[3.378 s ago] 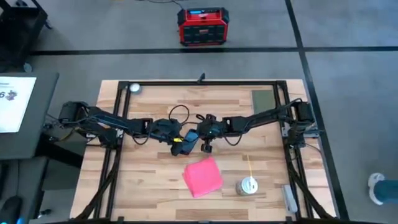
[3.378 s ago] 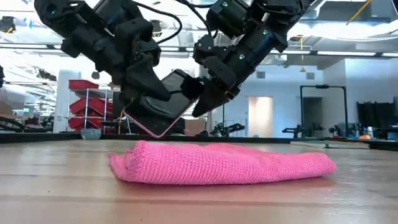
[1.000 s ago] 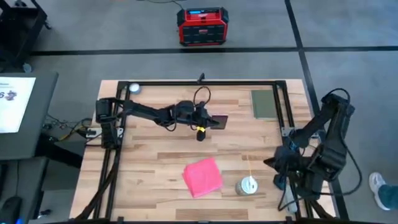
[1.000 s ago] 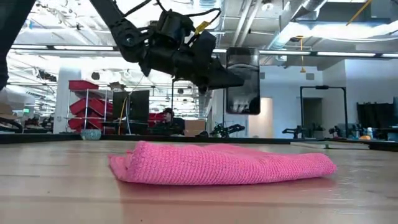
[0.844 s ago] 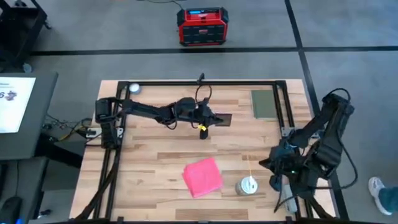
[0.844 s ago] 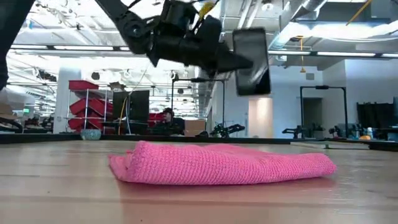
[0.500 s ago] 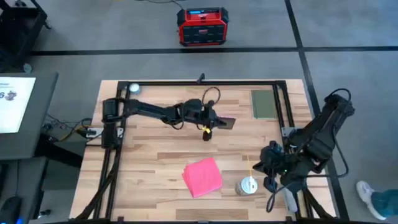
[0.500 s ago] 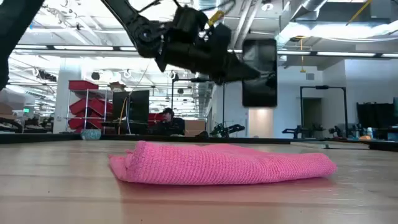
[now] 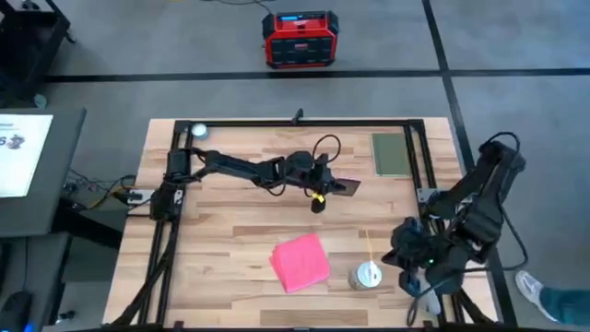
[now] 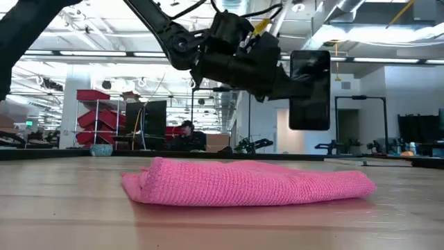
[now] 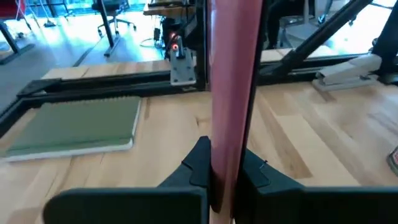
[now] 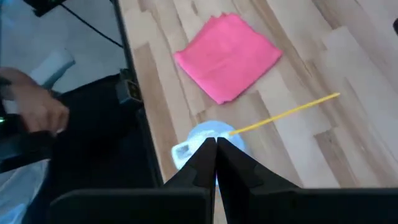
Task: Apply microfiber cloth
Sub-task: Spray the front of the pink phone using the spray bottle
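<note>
The microfiber cloth (image 9: 300, 261) (image 10: 243, 182) (image 12: 229, 56), a folded bright pink square, lies flat on the table near its front edge. My left gripper (image 9: 324, 187) hangs above the table's middle, behind the cloth, shut on a pale-pink phone (image 9: 343, 186) with a black face (image 10: 309, 90). In the left wrist view the phone shows edge-on (image 11: 231, 93). My right gripper (image 9: 401, 256) (image 12: 216, 152) is shut with nothing in it. It hovers to the right of a white round spool (image 9: 369, 275) and touches nothing. My left gripper pinches the phone between its two fingers, one on each flat face, at a long edge (image 11: 225, 168). The fingers come level from the table's left. The phone stands upright, lifted clear of the table, with its black face (image 10: 309, 90) toward the near edge.
An olive-green pad (image 9: 390, 154) (image 11: 74, 127) lies at the far right of the table. A thin yellow stick (image 12: 286, 112) rises from the white spool (image 12: 205, 140) right of the cloth. A small ball (image 9: 198, 131) sits at the far left corner. Black frame rails (image 9: 166, 249) run along the table's sides.
My left gripper has carried the phone toward the table's right edge, still lifted and upright. My right arm has drawn back from the phone toward the right edge and the table's near side.
</note>
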`<state>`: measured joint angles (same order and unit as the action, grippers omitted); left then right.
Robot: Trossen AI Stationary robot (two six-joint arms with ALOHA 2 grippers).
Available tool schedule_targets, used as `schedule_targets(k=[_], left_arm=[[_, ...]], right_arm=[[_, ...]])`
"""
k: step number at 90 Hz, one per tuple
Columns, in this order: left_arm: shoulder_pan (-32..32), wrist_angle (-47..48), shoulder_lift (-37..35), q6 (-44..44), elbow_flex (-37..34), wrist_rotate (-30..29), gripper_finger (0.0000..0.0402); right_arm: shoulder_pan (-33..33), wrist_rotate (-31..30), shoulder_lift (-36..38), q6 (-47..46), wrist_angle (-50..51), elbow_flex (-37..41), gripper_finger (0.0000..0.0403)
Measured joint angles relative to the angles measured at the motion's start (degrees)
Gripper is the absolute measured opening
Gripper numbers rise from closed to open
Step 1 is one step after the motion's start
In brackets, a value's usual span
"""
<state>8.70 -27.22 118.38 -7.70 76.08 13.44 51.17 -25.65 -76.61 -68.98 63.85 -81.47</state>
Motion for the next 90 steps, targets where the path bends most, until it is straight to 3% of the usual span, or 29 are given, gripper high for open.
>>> schedule_targets(k=[33,67,90], left_arm=[[-2.9,2.0,0.0,2.1,1.2,-11.7,0.0003],[-6.0,-1.2,-0.3,11.3,1.2,-14.7,0.0003],[-8.2,-0.1,-1.2,12.6,1.1,-19.1,0.0003]], right_arm=[[-4.5,4.7,-1.5,0.1,0.0,0.0,0.0000],[-5.3,6.3,-1.5,0.0,0.0,0.0,0.0000],[-5.6,6.9,-1.5,-0.3,0.0,0.0,0.0000]])
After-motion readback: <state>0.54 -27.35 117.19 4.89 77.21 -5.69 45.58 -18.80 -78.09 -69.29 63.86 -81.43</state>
